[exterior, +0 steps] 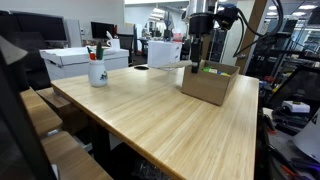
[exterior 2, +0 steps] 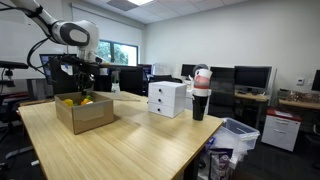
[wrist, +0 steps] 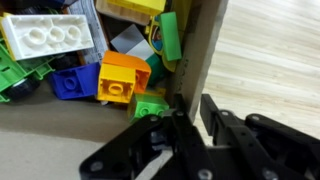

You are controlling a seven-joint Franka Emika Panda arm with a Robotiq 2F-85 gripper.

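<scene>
Plainly, in the wrist view the loose toys come first: a white brick (wrist: pixel 45 38), a blue brick (wrist: pixel 68 83) and an orange brick (wrist: pixel 122 78) lie heaped inside the cardboard box (wrist: pixel 197 55), which stands on the worktop (wrist: pixel 275 50). Next, the gripper (wrist: pixel 192 112) stands narrow astride the box's wall, closing on it. Such thin card could buckle or slip from so small a hold. Any tilt might tip the box and spill bricks onto the worktop beyond.

Wrist view: cardboard box wall (wrist: pixel 200 50) stands at 12 o'clock. Toy building bricks (wrist: pixel 118 80) crowd 9 to 11, no room there. Bare wooden table (wrist: pixel 270 50) at 1 to 3, free passage.
</scene>
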